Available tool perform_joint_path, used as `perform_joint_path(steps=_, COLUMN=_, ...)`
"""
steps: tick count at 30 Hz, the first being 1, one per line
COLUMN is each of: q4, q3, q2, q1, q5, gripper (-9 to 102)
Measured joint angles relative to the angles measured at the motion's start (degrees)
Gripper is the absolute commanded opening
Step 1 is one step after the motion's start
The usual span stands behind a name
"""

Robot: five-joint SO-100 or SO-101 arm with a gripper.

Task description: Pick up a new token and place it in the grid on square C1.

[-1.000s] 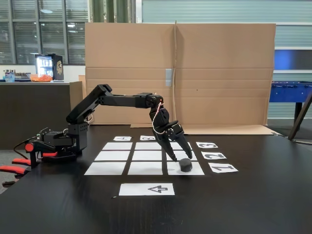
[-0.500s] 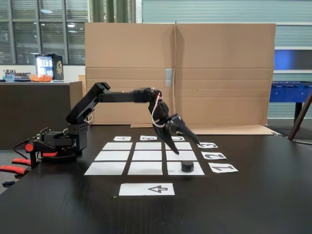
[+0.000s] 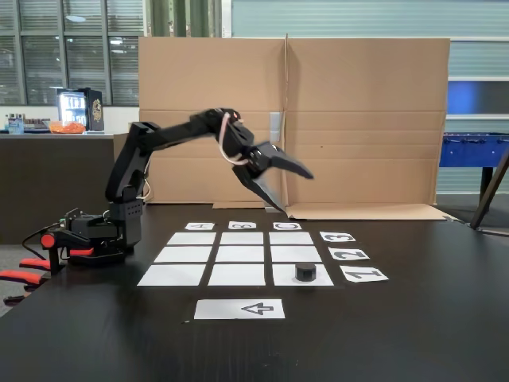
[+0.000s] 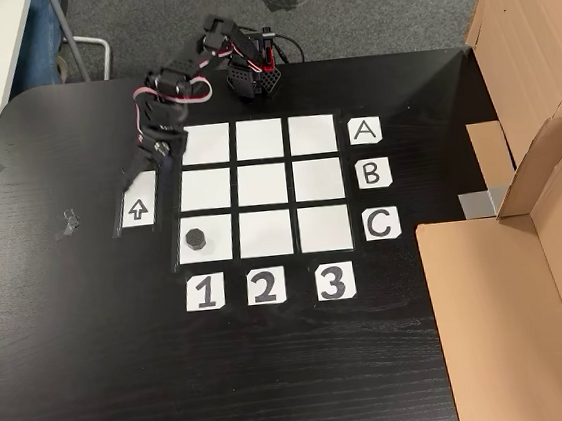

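The black token (image 3: 305, 271) (image 4: 196, 240) stands on square C1 (image 3: 282, 277) (image 4: 223, 248), the corner of the grid (image 3: 238, 255) (image 4: 263, 185) where row C meets column 1. Nothing touches it. In the fixed view my gripper (image 3: 296, 192) is open and empty, lifted well above the grid's far right squares and in front of the cardboard. In the other view the gripper (image 4: 147, 174) is blurred, hanging over the grid's left edge beside the arrow sheet. The other eight squares are bare.
A white arrow sheet (image 3: 239, 309) (image 4: 137, 209) lies beside the grid. Labels A, B, C (image 4: 370, 174) and 1, 2, 3 (image 4: 263, 287) edge it. A tall cardboard wall (image 3: 358, 119) (image 4: 511, 297) stands behind. The arm's base (image 3: 91, 235) (image 4: 252, 75) sits at the table's edge.
The gripper was at the token on C1, let it go and opened. It then rose up and back away from the grid; the token stays on C1.
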Motion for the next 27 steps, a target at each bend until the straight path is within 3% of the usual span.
perform_joint_path(steps=16, q4=-9.05, q3=27.25, q2=29.36, q1=15.38, q5=-5.71, gripper=44)
perform_joint_path(steps=27, q4=-9.67, q3=46.76, q2=49.04, q1=26.46, q5=-5.71, gripper=42)
